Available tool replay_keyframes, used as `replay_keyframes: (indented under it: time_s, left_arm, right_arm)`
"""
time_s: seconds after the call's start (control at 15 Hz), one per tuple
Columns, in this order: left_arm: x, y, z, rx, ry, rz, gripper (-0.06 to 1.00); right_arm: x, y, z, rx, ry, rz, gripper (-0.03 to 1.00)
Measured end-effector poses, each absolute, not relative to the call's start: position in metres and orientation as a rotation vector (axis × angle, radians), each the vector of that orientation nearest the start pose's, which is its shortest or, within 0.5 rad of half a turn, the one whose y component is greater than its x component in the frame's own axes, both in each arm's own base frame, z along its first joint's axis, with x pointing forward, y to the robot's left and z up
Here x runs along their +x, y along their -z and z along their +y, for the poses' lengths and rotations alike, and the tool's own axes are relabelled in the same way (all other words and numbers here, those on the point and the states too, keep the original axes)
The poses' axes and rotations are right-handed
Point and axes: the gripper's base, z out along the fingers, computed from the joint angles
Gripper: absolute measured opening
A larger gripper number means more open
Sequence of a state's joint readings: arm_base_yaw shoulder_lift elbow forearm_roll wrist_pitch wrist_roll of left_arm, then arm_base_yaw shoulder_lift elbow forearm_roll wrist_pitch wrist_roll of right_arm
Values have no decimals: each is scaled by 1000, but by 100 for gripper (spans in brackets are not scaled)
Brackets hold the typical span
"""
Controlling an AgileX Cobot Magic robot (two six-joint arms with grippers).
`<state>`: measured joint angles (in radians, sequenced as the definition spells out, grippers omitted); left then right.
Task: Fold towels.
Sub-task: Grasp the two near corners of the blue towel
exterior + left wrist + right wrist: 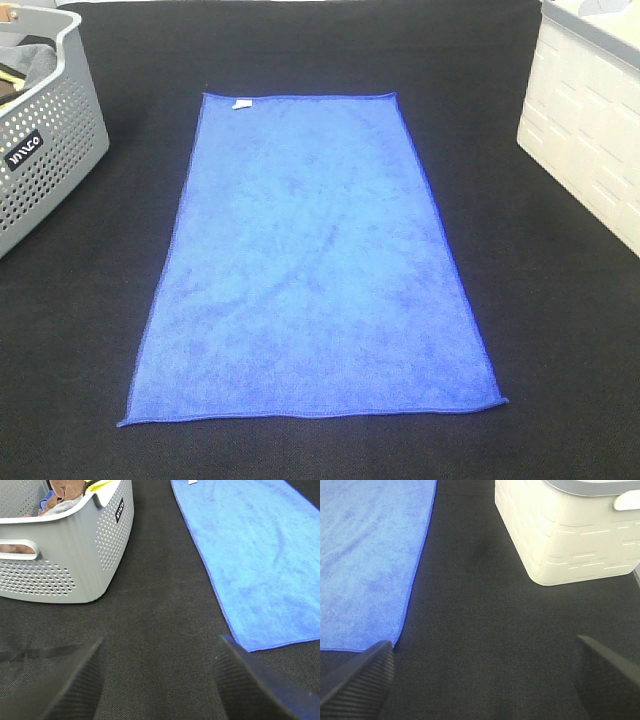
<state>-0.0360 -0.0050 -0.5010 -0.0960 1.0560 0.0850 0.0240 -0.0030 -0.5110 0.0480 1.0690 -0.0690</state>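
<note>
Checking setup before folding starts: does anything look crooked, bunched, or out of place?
Nothing stands out. The blue towel lies flat and unfolded on the black table between the grey basket and the cream bin.

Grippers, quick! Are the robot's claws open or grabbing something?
Left gripper: open, holding nothing.
Right gripper: open, holding nothing.

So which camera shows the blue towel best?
The exterior high view: the blue towel lies flat with all four corners and its white tag visible. The left wrist view catches only the part along one long edge; the right wrist view shows only the part along the opposite edge.
</note>
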Motion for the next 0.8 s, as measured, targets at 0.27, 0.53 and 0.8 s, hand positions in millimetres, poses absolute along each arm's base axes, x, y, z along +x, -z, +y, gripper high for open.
replay_keyframes:
  time_s: [0.27, 0.53, 0.8]
  left_arm:
    - [-6, -278, -7, 127, 84, 2027, 61]
    - [-6, -278, -7, 127, 84, 2027, 61]
    - [-6, -278, -7, 127, 84, 2027, 61]
  right_arm:
    - [-7, -280, 4, -98, -29, 2035, 89]
    - [-7, -280, 4, -98, -29, 2035, 89]
    - [-7, -280, 4, -98, -29, 2035, 89]
